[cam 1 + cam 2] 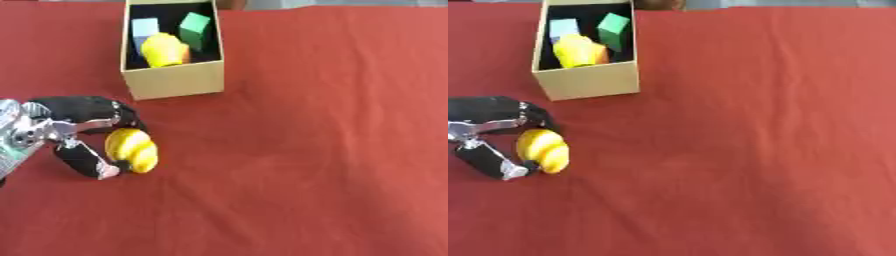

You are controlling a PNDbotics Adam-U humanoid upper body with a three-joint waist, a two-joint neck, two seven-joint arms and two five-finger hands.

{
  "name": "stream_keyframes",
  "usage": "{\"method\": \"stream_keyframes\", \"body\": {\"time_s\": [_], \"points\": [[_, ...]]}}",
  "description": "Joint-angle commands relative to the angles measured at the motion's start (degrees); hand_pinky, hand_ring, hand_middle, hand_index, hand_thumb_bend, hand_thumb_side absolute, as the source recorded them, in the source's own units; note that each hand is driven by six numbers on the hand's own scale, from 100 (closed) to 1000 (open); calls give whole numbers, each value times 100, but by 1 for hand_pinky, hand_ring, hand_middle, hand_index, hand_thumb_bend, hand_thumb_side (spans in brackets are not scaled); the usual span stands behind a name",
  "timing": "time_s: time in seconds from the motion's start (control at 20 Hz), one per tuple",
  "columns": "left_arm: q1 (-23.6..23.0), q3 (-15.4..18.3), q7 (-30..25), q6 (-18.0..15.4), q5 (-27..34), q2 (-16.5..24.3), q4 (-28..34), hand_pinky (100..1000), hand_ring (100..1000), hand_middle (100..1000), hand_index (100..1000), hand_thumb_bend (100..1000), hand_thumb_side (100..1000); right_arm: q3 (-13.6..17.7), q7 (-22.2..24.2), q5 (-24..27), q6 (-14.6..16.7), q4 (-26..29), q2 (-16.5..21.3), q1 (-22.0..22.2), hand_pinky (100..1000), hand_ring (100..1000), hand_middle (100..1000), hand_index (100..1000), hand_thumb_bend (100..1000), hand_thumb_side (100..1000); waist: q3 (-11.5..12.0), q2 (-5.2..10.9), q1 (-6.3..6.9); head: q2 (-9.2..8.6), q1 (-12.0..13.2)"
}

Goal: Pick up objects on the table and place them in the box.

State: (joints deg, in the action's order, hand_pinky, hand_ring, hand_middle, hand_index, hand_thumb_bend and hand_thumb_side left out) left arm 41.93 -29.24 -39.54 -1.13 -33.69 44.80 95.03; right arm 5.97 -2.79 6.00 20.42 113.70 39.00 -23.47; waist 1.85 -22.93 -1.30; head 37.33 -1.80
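Our left hand (74, 135) reaches in from the left edge, fingers and thumb curled around one yellow toy (132, 150) on the red cloth (324, 150), near the box (173, 80). The box holds four things: a yellow lump (163, 49), an orange thing, a green block (194, 27) and a pale blue block (144, 27).

Below me a red cloth (332, 150) covers the whole work surface, lightly creased, evenly lit. At the far edge I see a grey strip (350, 3).
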Motion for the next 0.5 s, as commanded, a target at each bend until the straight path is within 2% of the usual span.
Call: {"method": "stream_keyframes", "body": {"time_s": [0.05,0.4,0.5], "points": [[35,73,125,37,-81,98,196,740,740,715,801,100,189,63,14,24,8,89,91,-23,933,973,665,820,100,816,-2,100,-2,-3,0],[26,387,184,262,-1,302,1056,714,716,692,782,100,197,80,-1,9,4,89,108,21,933,974,664,821,100,815,25,117,9,-5,-39],[57,528,186,338,9,381,1352,714,715,690,780,100,172,86,-5,4,4,89,118,36,933,973,665,821,100,814,37,128,12,-5,-59]]}}
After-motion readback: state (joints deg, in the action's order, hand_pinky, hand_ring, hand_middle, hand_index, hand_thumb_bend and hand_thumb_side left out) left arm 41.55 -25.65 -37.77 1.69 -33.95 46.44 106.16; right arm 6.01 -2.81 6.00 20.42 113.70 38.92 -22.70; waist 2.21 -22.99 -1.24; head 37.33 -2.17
